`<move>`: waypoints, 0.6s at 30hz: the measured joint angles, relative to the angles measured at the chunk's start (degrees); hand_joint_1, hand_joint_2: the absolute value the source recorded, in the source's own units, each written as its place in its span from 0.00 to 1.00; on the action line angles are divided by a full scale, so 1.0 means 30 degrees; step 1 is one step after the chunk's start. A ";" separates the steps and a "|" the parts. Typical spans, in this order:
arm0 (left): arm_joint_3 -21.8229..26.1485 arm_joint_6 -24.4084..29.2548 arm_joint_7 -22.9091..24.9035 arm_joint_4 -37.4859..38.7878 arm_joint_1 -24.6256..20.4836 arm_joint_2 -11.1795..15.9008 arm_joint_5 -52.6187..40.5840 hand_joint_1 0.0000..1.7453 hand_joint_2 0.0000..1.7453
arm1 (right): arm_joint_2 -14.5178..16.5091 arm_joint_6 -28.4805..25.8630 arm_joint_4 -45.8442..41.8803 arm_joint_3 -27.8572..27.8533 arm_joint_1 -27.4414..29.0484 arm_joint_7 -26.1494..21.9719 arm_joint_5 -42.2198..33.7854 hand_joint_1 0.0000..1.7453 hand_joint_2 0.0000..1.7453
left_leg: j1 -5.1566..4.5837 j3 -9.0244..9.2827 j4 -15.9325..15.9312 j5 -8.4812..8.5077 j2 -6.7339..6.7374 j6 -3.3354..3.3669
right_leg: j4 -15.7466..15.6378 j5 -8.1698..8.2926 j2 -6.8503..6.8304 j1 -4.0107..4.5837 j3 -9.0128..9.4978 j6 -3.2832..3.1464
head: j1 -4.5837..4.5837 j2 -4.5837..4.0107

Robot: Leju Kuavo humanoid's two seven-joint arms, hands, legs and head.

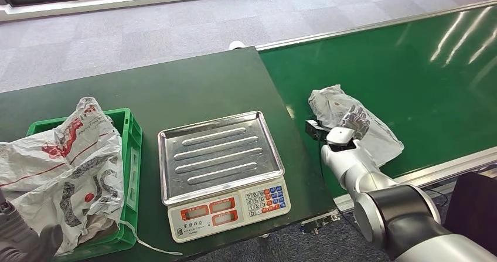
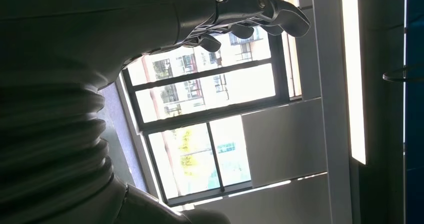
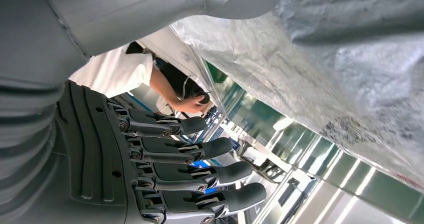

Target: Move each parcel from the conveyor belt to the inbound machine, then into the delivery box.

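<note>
Grey carpet [image 1: 146, 33] surrounds a dark green table [image 1: 193, 92] adjoining the green belt [image 1: 410, 74]. On the table a green box [image 1: 133, 156] holds crumpled white parcels [image 1: 64, 162]; a scale [image 1: 225, 168] with a bare steel tray stands beside the box. On the belt another parcel [image 1: 375, 136] lies near the table edge. Right hand [image 1: 354, 121] rests on this parcel, fingers [image 3: 220, 174] spread and extended. Left hand [image 2: 250, 13] is raised toward a window [image 2: 210, 129], fingers loosely curled, holding nothing. A person [image 3: 150, 78] is visible beyond the belt.
</note>
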 joint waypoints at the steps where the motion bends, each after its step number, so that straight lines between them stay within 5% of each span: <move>1: 0.0000 0.0004 0.0000 0.0000 0.0000 0.0000 0.0000 0.00 1.00 | -0.0005 0.0064 0.0018 -0.0022 0.0007 0.0004 0.0000 0.00 1.00 | 0.0000 0.0001 0.0000 0.0000 0.0002 0.0000 | 0.0000 0.0000 0.0003 0.0000 -0.0001 0.0000 | 0.0002 0.0000; 18: -0.0959 0.0782 0.0007 0.1472 -0.0478 0.0288 0.0517 0.00 1.00 | -0.0616 -0.0078 0.0155 -0.1739 0.1679 -0.0111 -0.0403 0.00 1.00 | -0.0005 0.0002 0.0002 -0.0019 -0.0018 0.0022 | -0.0012 -0.0009 -0.0028 -0.0003 0.0010 0.0011 | 0.0002 0.0002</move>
